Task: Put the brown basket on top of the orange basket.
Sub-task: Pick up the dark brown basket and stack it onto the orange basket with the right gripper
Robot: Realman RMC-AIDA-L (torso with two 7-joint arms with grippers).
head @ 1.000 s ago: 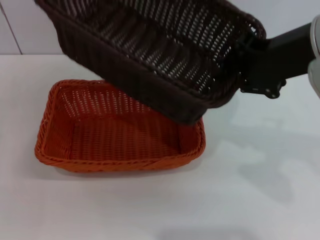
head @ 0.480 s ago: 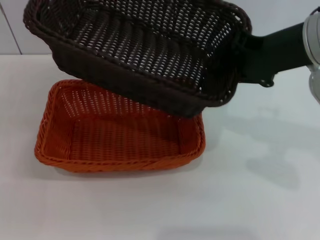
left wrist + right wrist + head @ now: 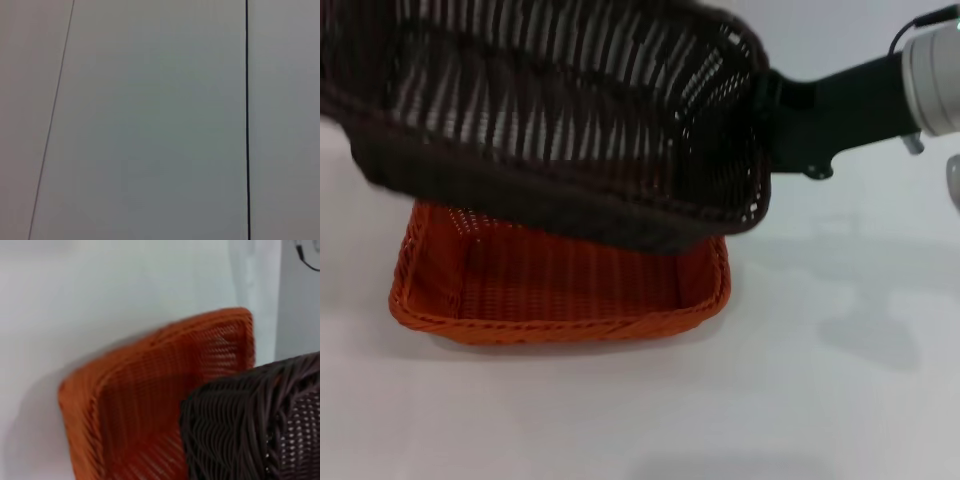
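Two baskets are showing in the head view: the brown basket [image 3: 550, 120] is hanging in the air, tilted, w/ the right gripper [image 3: 770, 115] clamping its right-end rim, jaws clenched on the weave. The orange basket [image 3: 560, 290] is sitting on the white table [image 3: 820, 400] below and left of the jaws, its back part covered by the brown one, the two not touching as far as can be seen. The left gripper isn't showing anywhere, its wrist cam is facing only a plain pale surface.
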